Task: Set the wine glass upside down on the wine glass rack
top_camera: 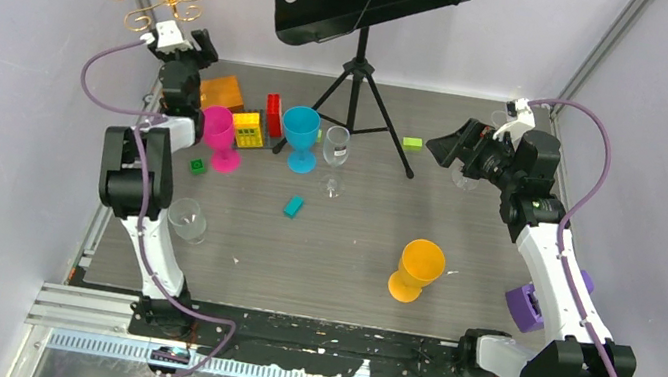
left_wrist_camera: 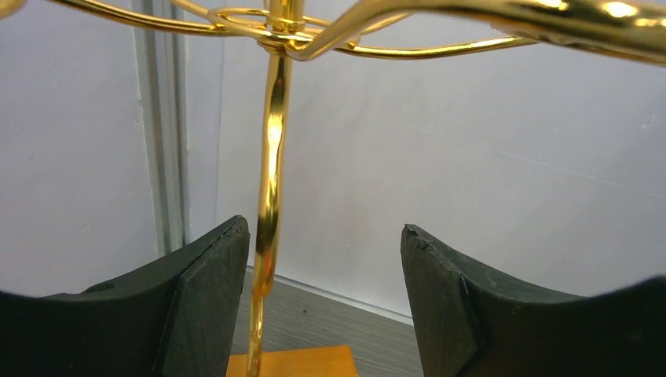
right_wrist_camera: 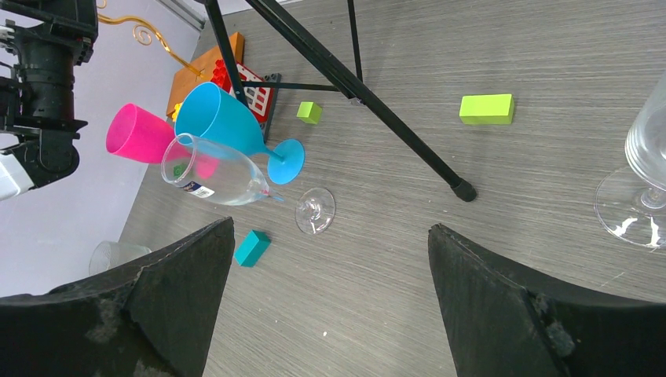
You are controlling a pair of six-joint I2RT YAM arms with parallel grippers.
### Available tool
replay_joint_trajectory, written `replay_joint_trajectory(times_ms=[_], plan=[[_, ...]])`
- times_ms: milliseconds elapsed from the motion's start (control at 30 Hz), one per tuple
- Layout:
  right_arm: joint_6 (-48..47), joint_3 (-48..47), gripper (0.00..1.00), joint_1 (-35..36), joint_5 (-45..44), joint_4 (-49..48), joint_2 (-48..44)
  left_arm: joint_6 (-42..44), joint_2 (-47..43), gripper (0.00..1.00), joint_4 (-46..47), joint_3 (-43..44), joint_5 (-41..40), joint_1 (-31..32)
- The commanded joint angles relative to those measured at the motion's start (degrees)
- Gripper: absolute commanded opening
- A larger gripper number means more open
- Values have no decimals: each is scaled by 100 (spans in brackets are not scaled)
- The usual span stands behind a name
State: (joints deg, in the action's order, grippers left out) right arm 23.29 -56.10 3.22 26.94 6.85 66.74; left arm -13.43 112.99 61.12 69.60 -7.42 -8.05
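My left fingers [left_wrist_camera: 206,308] stand apart and hold nothing. The gold stem of the wine glass rack [left_wrist_camera: 271,181] rises in the gap between them, close against the left-hand pad; contact cannot be confirmed. My right fingers [right_wrist_camera: 182,302] are spread to full width, empty, and hang over the table [right_wrist_camera: 503,259]. At the right edge of their view, near them, the near wine glass [right_wrist_camera: 645,153] stands upright on its foot. A labelled wine glass [right_wrist_camera: 214,173], also clear, stands well apart from them, beside the blue goblet [right_wrist_camera: 224,118] and the pink goblet [right_wrist_camera: 140,133]. An orange goblet [top_camera: 418,271] stands upright nearer the arm bases. Nothing hangs from the rack, which stands at the far left corner on its orange base, so the placing is not yet done. Assessment: the glass is light, rigid, thin-walled and slick, so it is liable to slip or crack under a hard squeeze. The stem just below the bowl is the sound place to grip, leaving the foot free to slide into a wire loop. The rack is springy and top-heavy, and a push may tip it.
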Motion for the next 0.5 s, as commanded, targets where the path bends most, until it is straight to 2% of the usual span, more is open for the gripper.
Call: replay_joint_trajectory(times_ms=[0, 200, 467], plan=[[-44, -94, 100, 25, 32, -256, -178, 564, 144, 70, 431, 310, -796, 41], [-60, -110, 100, 18, 34, -255, -138, 683, 367, 66, 350, 546, -1066, 45], [-70, -121, 100, 20, 40, -248, -111, 640, 719, 62, -31, 1060, -1006, -18]])
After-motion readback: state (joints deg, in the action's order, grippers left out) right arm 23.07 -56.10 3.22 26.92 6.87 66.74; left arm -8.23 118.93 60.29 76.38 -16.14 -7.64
